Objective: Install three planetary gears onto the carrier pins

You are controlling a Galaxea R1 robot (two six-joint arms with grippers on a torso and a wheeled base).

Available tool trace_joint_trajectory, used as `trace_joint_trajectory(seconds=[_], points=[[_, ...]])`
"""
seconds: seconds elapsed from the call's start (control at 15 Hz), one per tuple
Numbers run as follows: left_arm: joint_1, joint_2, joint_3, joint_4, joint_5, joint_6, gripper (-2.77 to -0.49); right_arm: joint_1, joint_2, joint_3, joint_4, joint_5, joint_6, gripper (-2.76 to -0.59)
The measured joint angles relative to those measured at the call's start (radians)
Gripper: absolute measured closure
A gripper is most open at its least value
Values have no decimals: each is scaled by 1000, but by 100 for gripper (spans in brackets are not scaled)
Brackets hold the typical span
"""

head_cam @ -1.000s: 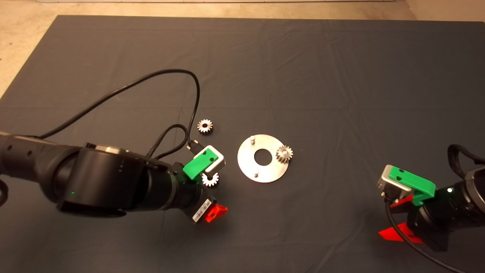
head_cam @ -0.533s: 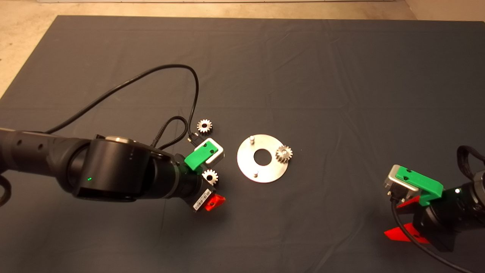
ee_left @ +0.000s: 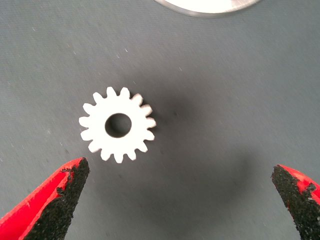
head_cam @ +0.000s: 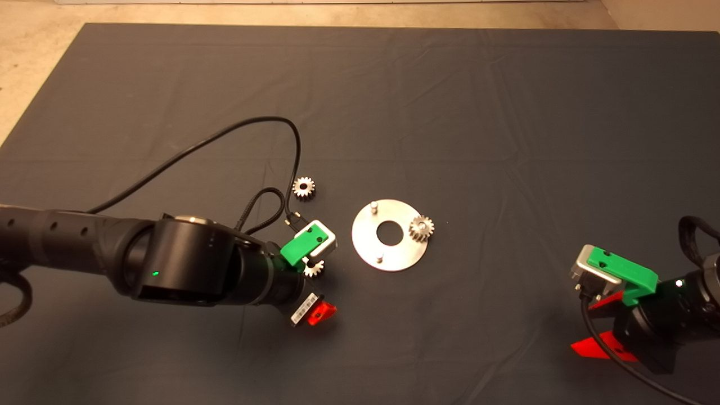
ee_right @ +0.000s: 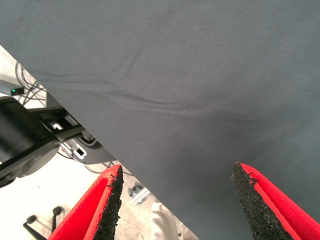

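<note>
One gear (head_cam: pixel 422 228) is on a pin at the disc's (head_cam: pixel 374 248) right edge; two pins are bare, the far one (head_cam: pixel 373 206) and the near one (head_cam: pixel 381 259). Two gears are loose on the mat (head_cam: pixel 506 112): one (head_cam: pixel 304 187) far-left of the disc, one (ee_left: pixel 117 125) under the left tool (ee_left: pixel 180 200).

Left tool: fingers wide apart, hanging over that second gear just left of the disc. In the wrist view the gear lies flat, hole up, off-centre in the gap, much nearer one pad (ee_left: pixel 62 192) than the other (ee_left: pixel 295 192). No contact that I can see.

Step in hand, as I read it: pick this gear.
- Shift sideways to centre the gear between the pads before closing (otherwise the near pad will likely shove it across the mat).
- Drop low enough to catch the teeth, it's a thin part.
- Keep it level in the grip, or the hole may not slide down the pin.

Right tool (ee_right: pixel 175 200): parked at the desk's near right corner, fingers apart, holding nothing.
</note>
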Motion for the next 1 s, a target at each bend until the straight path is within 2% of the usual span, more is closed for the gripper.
trace_joint_trajectory(seconds=[0.47,0.67,0.73,1.0], points=[[-1,13,-37,0,0,61,-264,-45,0,3,0,0,-1,-161],[-3,14,-63,1,0,74,-264,-90,0,3,0,0,-1,-161],[-3,14,-65,1,0,76,-264,-98,0,3,0,0,-1,-161],[-3,14,-66,1,0,79,-256,-98,0,3,0,0,-1,-161]])
